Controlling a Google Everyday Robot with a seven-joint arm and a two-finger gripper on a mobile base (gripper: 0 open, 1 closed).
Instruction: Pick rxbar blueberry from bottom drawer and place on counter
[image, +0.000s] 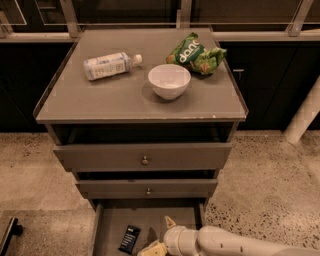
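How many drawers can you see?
3. The top drawer sits just under the counter. The middle drawer is below it. The bottom drawer is pulled open, with the snack bar and the open gripper inside.

Even overhead light; soft shadow under bowl (169, 80); faint sheen on counter (100, 102); gripper (160, 236) in dim bottom drawer (120, 219).

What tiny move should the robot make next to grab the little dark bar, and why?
Probably ease the end effector sideways over the rxbar blueberry. It sits just beside the bar in the open bottom drawer, fingers apart, holding nothing yet.
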